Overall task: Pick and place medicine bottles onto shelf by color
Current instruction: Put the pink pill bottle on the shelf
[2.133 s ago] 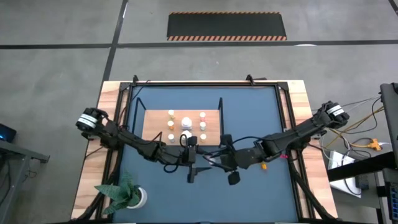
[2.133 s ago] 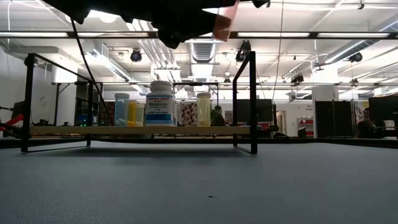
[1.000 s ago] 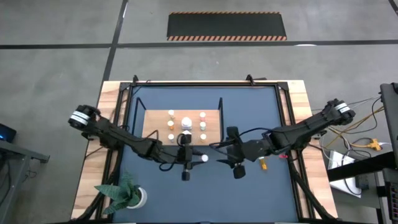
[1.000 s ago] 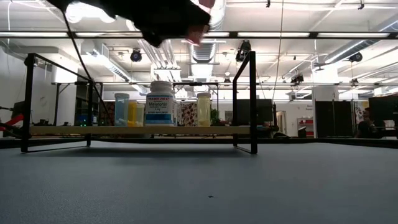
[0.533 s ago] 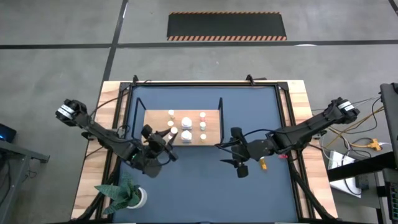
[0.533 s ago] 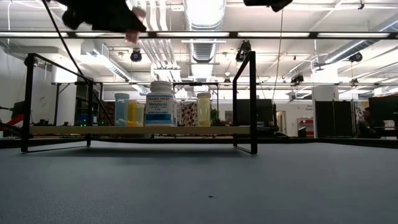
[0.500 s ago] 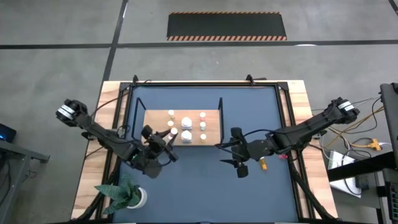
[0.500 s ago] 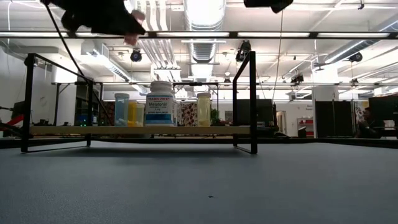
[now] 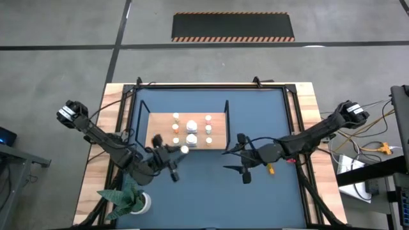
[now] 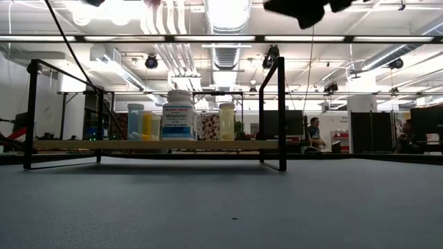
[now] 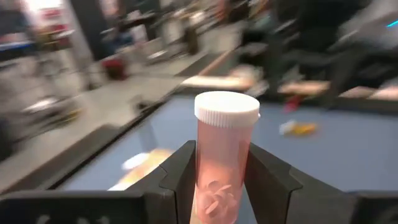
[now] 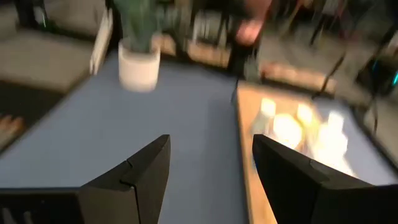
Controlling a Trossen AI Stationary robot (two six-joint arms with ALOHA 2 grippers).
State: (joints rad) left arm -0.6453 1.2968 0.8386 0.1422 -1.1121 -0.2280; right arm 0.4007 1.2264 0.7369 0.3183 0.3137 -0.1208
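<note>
Left gripper (image 11: 221, 180) clamped on a white-capped pink bottle (image 11: 224, 158).
It hangs above the table (image 9: 255, 191), near the shelf's (image 9: 156, 121) front edge; right gripper (image 12: 208, 180) open, empty.

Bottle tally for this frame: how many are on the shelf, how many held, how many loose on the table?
Bottles on shelf: 8
Pink bottle in left jaws: 1
Orange bottle loose on table: 1
Total: 10

bottles (image 9: 191, 130) stand on shelf (image 9: 156, 124), plant (image 9: 130, 199) front-left.
</note>
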